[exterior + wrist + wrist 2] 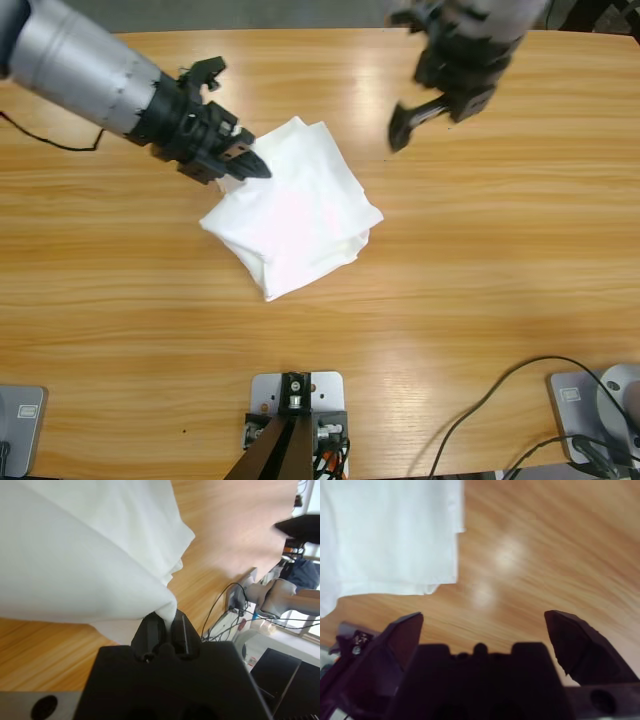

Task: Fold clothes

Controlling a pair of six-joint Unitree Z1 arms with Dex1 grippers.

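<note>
Folded white cotton T-shirt [296, 208] lies mid-table, long axis diagonal, lower-left to upper-right. Left gripper [250, 163] pinches its upper-left edge. Right gripper [420, 118] hangs spread wide, apart, holding nothing.

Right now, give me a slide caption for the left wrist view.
Left gripper pinching the folded white T-shirt at its edge, above the wooden table.

A long wooden surface [480, 300] with a warm, streaked grain fills nearly the whole high view, with pale glare patches toward the top. A strip of grey floor [250, 12] shows along the upper edge. Black cables [500, 395] loop at the lower right, and a thin one [45, 140] trails at the left edge.
</note>
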